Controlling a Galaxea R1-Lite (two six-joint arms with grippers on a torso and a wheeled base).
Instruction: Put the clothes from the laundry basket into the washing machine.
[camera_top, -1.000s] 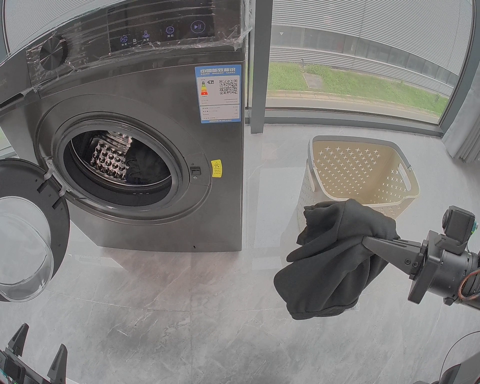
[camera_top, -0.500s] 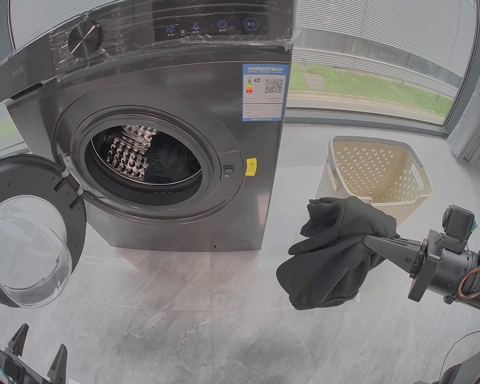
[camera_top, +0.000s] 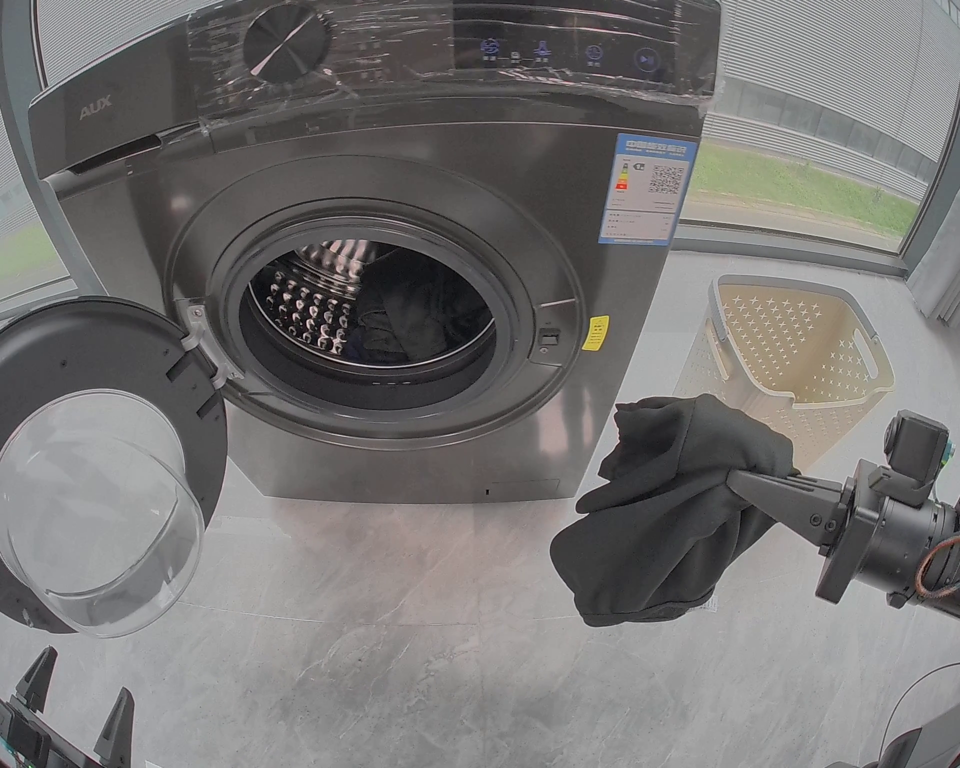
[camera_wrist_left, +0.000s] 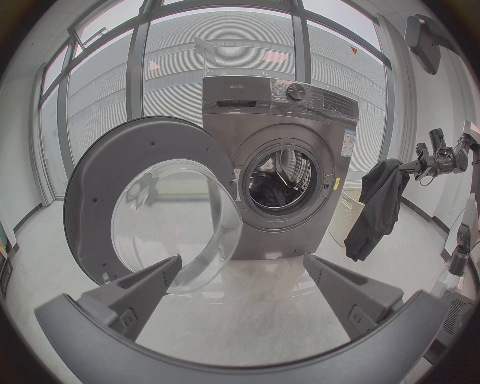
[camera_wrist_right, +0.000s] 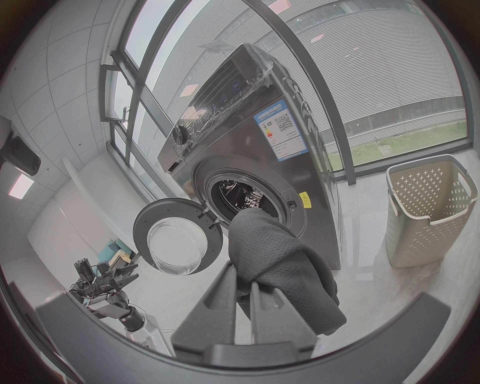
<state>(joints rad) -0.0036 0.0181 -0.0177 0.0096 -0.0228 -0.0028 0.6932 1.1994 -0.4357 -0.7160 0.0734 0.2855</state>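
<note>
Grey marble floor (camera_top: 400, 620), big windows (camera_top: 820, 150) behind. Washing machine (camera_top: 420, 150) stands front-left w/ its door (camera_top: 100, 420) swung wide open on the robot's left; dark clothes (camera_top: 420, 315) lie inside the drum. Laundry basket (camera_top: 800, 340) sits on the floor just right of the machine, near the glass. R gripper (camera_top: 738, 482) is clamped tight on a black garment (camera_top: 660, 520), which hangs off the floor betw. basket & machine front. L gripper (camera_wrist_left: 241, 260) is low at near-left, fingers spread wide, holding nothing.
</note>
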